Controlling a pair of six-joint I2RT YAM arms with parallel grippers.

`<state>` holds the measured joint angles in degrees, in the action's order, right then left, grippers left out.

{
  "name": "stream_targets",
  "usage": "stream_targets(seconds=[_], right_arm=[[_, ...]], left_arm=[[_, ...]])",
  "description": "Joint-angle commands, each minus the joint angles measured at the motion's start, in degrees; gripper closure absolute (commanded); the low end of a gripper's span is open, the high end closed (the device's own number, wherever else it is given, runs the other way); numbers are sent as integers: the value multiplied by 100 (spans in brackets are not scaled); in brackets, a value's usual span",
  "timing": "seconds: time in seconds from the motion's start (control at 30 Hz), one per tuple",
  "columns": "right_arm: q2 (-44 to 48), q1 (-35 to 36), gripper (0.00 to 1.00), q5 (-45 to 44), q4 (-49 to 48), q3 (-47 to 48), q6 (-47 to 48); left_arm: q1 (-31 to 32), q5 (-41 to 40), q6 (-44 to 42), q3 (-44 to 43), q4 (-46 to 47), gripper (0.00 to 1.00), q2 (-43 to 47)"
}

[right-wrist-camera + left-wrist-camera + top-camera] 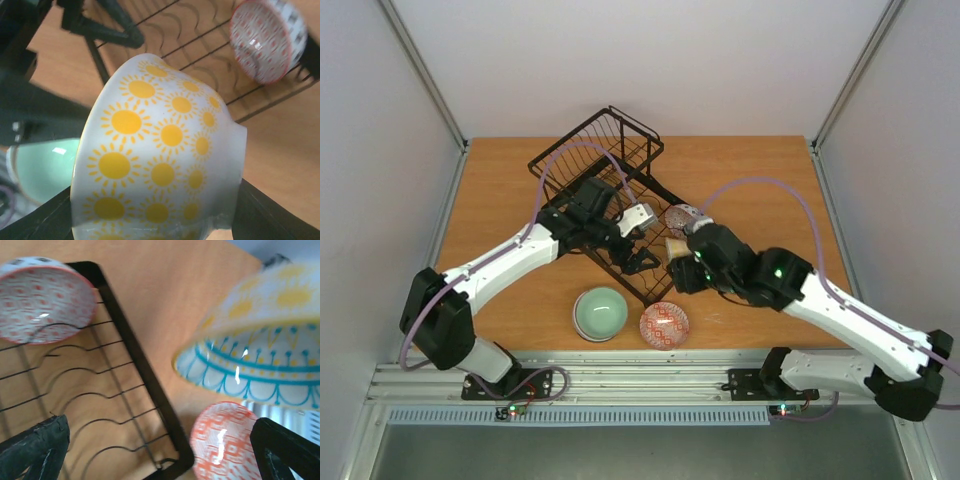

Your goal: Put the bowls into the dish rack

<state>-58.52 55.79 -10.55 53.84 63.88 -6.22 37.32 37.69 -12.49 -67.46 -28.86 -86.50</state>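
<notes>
Right up close to your right wrist camera is the sun bowl point(160, 165). It is white with yellow suns all over the outside. Your right claw point(157, 220) is pinching it, one black finger on each side. The bowl is tipped on its side and held up over the wooden table point(760, 180), just beside the long edge of the dish rack point(560, 165). From your left wrist camera you can see blue lines and yellow dots inside the bowl.

Your left claw point(636, 260) is over the flat end of the black wire rack. Its fingers are spread wide and hold nothing.

One bowl sits in the rack. It is the pink-red dotted bowl point(682, 215), and it leans on its side near the rack's edge, close to the sun bowl.

Three more bowls sit on the table near you, two of them stacked. The mint green bowl point(600, 313) is on the left, inside another bowl. The red patterned bowl point(664, 324) is on the right, just past the rack's near corner.
</notes>
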Motion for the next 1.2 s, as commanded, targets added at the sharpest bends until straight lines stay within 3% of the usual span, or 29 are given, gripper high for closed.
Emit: stream_targets(seconds=[0.0,0.27,0.63,0.87,1.17], right_arm=[[-923,-405,99,-791,488,991,1020],[-3044,-840,99,-1326,765,2065,2122],[-3878,-980,99,-1507,551,2320,2806],[-3858,-1044,99,-1571,284,2096,2904],[-2453,-1061,99,-1179,-273,1211,2599]], left_arm=[[15,-1426,-216,-166,183,1,318],[-39,-2122,-575,113,379,1,943],[-374,-2020,-492,268,515,1,1122],[-429,-2168,-449,351,610,1,1355],[-419,-1588,-543,410,498,0,1600]])
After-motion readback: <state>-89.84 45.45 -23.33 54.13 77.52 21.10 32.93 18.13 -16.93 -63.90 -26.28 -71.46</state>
